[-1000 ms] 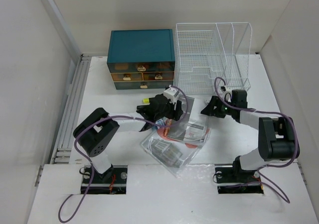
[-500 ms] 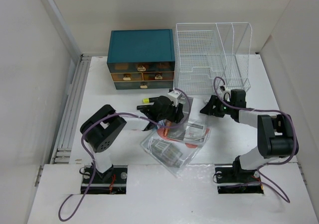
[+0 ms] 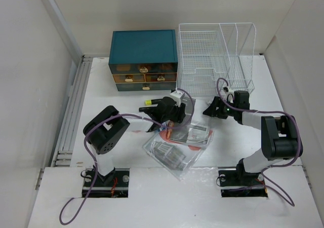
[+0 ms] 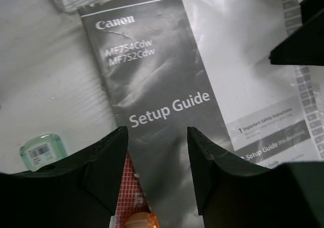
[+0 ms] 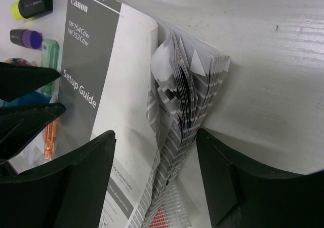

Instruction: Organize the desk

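The Canon setup guide (image 3: 196, 133) lies flat at the middle of the table (image 3: 101, 83), its near edge touching a clear plastic sleeve (image 3: 169, 158). Its long axis runs roughly front to back, so one long side faces each arm. The left gripper (image 4: 157, 133) hangs over the left side with its jaws apart and nothing in them. The flat cover shows in the gap between its fingers (image 4: 104, 162), but I cannot tell whether the tips touch the paper. An orange pen (image 4: 136, 220) lies right under that gap, at the guide's edge. The right gripper (image 5: 154, 134) meets the opposite, right side, also spread and empty. There the loose pages (image 5: 188, 81) fan up off the table and run straight into the space between its jaws. That is the relation that matters: the right side has a raised edge lying along its closing line, while the left faces only a flat sheet. The wire rack (image 3: 212, 55) stands at the far right, just behind the right gripper, so that arm also looks nearer to a likely filing place. The danger is that the jaws pinch only a few leaves and the rest sag open.
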### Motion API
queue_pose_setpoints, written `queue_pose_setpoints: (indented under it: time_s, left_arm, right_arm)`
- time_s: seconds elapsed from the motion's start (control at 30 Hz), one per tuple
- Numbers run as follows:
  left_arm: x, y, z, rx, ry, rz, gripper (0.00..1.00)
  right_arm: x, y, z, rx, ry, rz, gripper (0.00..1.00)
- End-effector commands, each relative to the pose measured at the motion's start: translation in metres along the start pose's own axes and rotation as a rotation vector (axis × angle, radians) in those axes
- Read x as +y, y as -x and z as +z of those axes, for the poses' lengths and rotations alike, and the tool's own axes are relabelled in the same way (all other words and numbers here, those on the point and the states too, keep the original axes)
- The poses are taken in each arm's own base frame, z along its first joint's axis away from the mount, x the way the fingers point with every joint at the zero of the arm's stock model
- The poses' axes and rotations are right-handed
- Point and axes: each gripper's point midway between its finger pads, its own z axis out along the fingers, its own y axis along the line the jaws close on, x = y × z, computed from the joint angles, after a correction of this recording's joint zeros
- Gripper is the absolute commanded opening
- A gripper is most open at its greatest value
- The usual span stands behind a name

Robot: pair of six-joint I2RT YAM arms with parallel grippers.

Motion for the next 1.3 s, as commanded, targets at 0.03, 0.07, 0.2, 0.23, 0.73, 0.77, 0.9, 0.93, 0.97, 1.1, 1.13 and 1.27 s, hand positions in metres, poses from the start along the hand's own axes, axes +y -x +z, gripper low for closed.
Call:
queue_pose_setpoints:
  time_s: [0.03,0.07,0.2,0.23,0.73,0.77,0.9,0.93,0.97,1.1,1.13,1.27]
  left_arm:
    - [0.02,0.023,-0.003,-0.058,0.108,-0.024,0.48]
    - [0.022,0.023,-0.003,-0.061,0.116,-0.024,0.48]
    - [0.017,0.02,-0.001,-0.038,0.076,-0.028,0.48]
    - [0.013,0.024,0.0,-0.036,0.061,-0.028,0.48]
    - [-0.01,0.0,0.01,0.062,-0.087,-0.028,0.34]
    - [-0.012,0.005,0.011,0.052,-0.09,-0.028,0.34]
    - [-0.016,-0.001,0.015,0.081,-0.114,-0.02,0.3]
    - [-0.016,-0.001,0.015,0.081,-0.115,-0.02,0.3]
    - [-0.018,-0.001,0.017,0.085,-0.126,-0.021,0.3]
    - [-0.019,-0.007,0.02,0.11,-0.138,-0.023,0.28]
    - [-0.019,-0.007,0.02,0.11,-0.138,-0.023,0.28]
    - [-0.018,-0.003,0.019,0.097,-0.129,-0.022,0.28]
  right_arm:
    - [0.0,0.007,0.002,-0.023,-0.008,-0.024,0.71]
    - [0.0,0.007,0.002,-0.023,-0.008,-0.024,0.71]
    - [-0.001,0.005,0.004,-0.016,-0.01,-0.019,0.71]
    - [-0.001,0.005,0.004,-0.016,-0.01,-0.019,0.71]
    - [0.006,-0.006,0.01,0.043,0.064,0.014,0.61]
    - [0.006,-0.008,0.011,0.053,0.072,0.02,0.59]
    - [0.014,-0.011,0.01,0.067,0.117,0.021,0.53]
    - [0.017,-0.01,0.009,0.065,0.134,0.015,0.52]
    - [0.019,-0.007,0.01,0.057,0.146,0.005,0.49]
    - [0.025,-0.005,0.007,0.051,0.173,0.001,0.35]
    - [0.029,0.003,0.005,0.032,0.179,-0.016,0.32]
    - [0.042,0.015,-0.005,-0.01,0.203,-0.057,0.11]
